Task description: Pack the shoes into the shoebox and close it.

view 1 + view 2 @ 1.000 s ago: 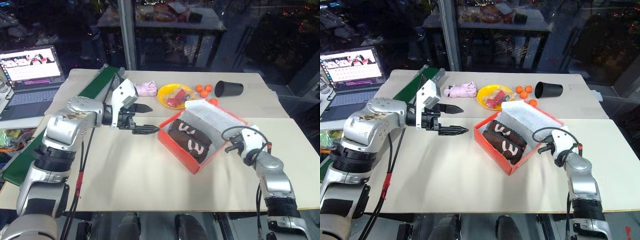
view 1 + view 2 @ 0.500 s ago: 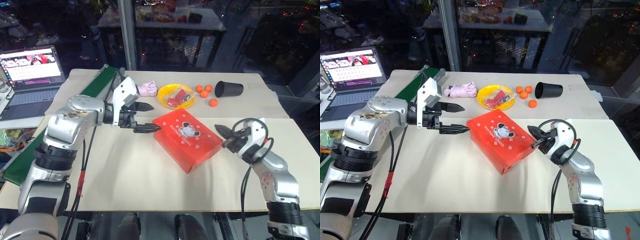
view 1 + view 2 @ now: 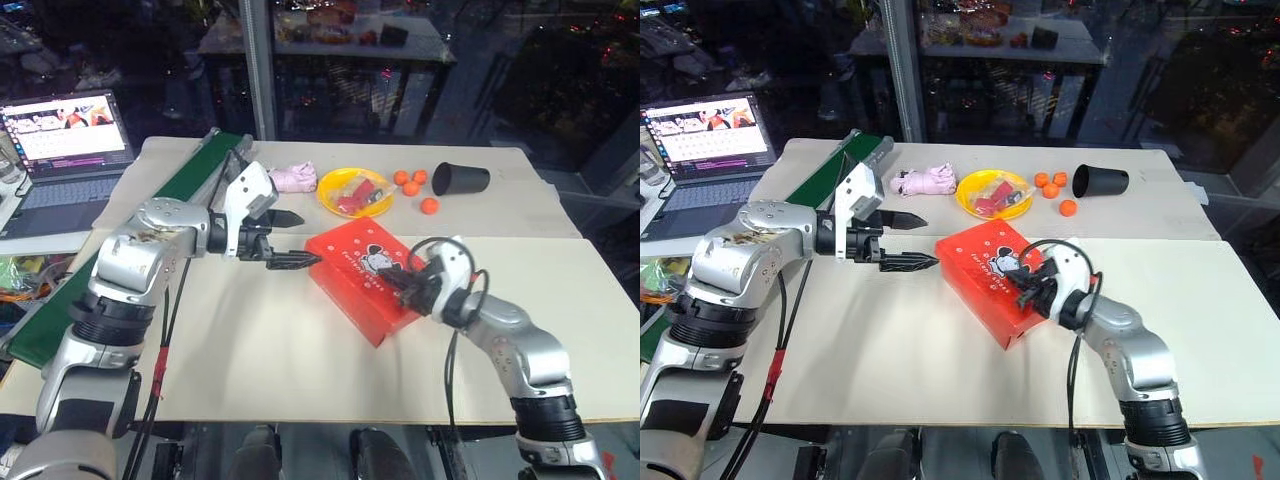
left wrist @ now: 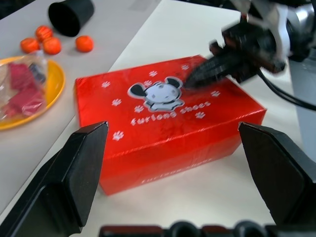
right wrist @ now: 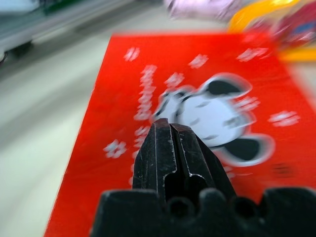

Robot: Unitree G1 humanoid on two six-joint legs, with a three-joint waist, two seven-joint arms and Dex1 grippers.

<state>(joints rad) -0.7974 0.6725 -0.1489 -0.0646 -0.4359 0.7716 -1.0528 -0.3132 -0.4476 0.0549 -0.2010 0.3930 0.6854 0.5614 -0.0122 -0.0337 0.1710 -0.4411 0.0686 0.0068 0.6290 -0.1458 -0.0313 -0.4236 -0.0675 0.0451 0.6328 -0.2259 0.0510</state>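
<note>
The red-orange shoebox (image 3: 362, 277) is seen lying closed on the near, cream part of the table (image 3: 270, 350), its lid printed with a cartoon mouse face and small white paw marks. The shoes are hidden under the lid.

The right gripper (image 3: 404, 287) is held over the right part of the lid, its two black fingers pressed together with nothing between them; the tips are placed at or just above the lid, by the mouse face, though actual contact cannot be told. The left gripper (image 3: 290, 240) is held just beside the box's left end, its fingers spread wide and empty, pointing toward the box without touching it.

On the far part of the table a yellow bowl (image 3: 353, 192) with red items in it is found, with a pink plush bundle (image 3: 294, 178) to its left and four small orange balls (image 3: 412, 187) and a black cup (image 3: 460, 178) lying on its side to its right. An open laptop (image 3: 62, 145) is seen at far left.
</note>
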